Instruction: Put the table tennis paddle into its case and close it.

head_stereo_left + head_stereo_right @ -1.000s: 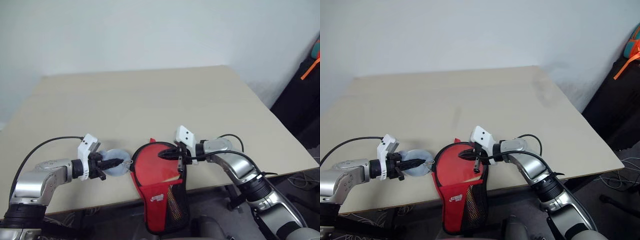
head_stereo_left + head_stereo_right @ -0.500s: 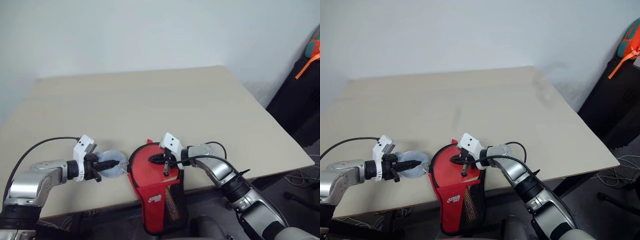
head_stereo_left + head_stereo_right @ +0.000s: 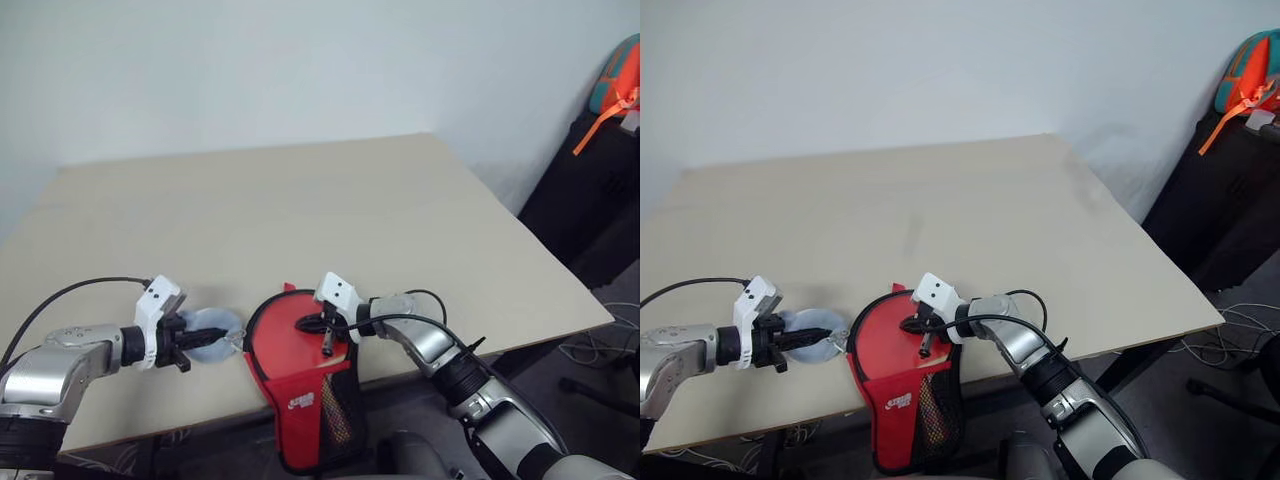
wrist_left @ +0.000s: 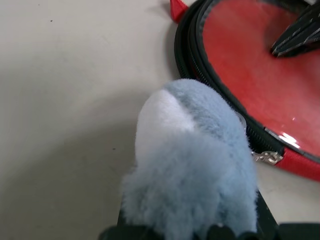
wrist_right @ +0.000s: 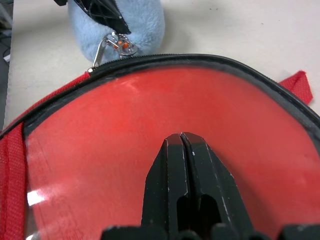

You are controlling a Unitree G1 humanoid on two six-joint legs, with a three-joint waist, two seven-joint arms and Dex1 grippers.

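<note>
The case (image 3: 300,375) lies red side up at the table's front edge, its narrow mesh end hanging over the edge. Behind its clear panel shows a flat red face (image 5: 115,150), the table tennis paddle inside. My right gripper (image 3: 304,326) is shut, and its fingertips (image 5: 181,142) rest on the panel near the middle of the round part. Left of the case, my left gripper (image 3: 212,335) is shut on the grey-blue pom-pom pull (image 4: 192,150). A short chain (image 5: 112,45) joins the pom-pom to the zip slider on the case's black rim (image 4: 220,100).
The beige table (image 3: 300,210) stretches away behind the case, and its front edge runs right under the case. Off the table at the far right stands a dark object with an orange and teal bag (image 3: 612,85) on it.
My right gripper has sunk onto the case's red face. My left gripper has kept the pom-pom almost where it was. The head view has also shifted.
</note>
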